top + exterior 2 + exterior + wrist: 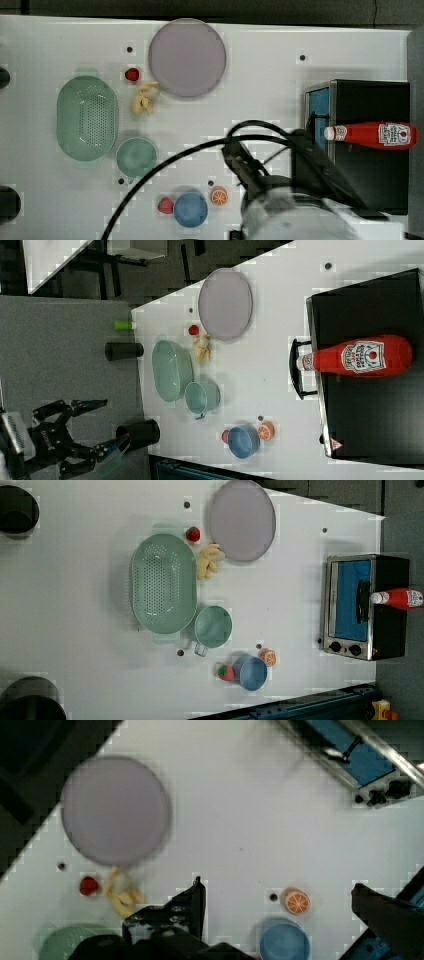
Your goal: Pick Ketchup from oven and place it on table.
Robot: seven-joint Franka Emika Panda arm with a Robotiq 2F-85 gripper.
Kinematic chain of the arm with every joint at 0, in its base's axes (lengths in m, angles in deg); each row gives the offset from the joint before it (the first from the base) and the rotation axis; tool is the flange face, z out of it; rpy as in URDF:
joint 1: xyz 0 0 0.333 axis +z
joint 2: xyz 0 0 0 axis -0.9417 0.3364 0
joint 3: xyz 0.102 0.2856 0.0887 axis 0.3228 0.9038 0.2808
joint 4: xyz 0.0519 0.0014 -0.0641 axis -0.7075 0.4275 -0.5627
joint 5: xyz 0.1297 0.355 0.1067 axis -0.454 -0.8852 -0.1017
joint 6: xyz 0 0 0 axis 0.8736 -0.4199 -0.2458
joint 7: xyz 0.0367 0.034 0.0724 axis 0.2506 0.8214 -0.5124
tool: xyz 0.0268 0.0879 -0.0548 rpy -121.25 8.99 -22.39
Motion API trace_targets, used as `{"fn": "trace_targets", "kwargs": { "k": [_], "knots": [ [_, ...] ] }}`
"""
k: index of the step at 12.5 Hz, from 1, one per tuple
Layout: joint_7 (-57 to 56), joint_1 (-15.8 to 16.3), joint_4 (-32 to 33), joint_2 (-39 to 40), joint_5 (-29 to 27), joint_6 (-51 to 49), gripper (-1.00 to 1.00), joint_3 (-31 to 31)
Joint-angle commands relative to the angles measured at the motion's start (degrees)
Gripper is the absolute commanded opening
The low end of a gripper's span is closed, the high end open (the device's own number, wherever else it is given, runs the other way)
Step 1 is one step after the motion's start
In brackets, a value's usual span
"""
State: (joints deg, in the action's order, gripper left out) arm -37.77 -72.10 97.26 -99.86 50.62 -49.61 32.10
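Lying on its side atop the oven point(370, 405), the Ketchup point(357, 357), white cap toward the door handle, overhanging the front edge. Beside the oven on the table point(260, 75): lilac plate point(187, 57), orange slice point(219, 196), blue bowl point(190, 209). Well apart from the oven, the gripper point(275, 895), fingers spread wide, holding nothing, above the table.
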Motion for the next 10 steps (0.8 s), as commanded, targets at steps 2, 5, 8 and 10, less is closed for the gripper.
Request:
{"fn": "trace_targets", "kwargs": {
  "k": [2, 5, 8, 10],
  "knots": [
    [2.4, -1.4, 1.4, 6.8, -0.2, 1.6, 1.00, -6.1],
    [2.3, -2.1, 1.3, 11.2, -0.2, 6.5, 1.00, -12.2],
    [2.3, -2.3, 1.0, 16.3, -0.2, 12.8, 1.00, -17.8],
    [2.3, -2.4, 0.2, 20.2, -0.2, 17.8, 1.00, -21.2]
  ]
}}
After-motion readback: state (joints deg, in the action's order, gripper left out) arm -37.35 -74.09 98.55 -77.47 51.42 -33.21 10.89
